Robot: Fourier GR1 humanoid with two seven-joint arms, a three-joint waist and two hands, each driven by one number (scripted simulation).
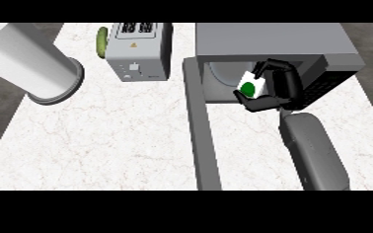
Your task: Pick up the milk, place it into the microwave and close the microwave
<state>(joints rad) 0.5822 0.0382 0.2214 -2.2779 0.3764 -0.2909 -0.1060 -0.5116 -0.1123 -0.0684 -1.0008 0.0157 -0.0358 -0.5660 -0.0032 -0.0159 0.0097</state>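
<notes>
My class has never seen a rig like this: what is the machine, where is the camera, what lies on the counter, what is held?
The camera looks steeply down from the robot's head onto a white marble counter. The grey forearm ends in its black right hand, curled round a small white milk carton with a green spot, at the mouth of a grey microwave whose door stands open. A silver toaster and a large pale cylinder also stand there. The left hand does not show.
</notes>
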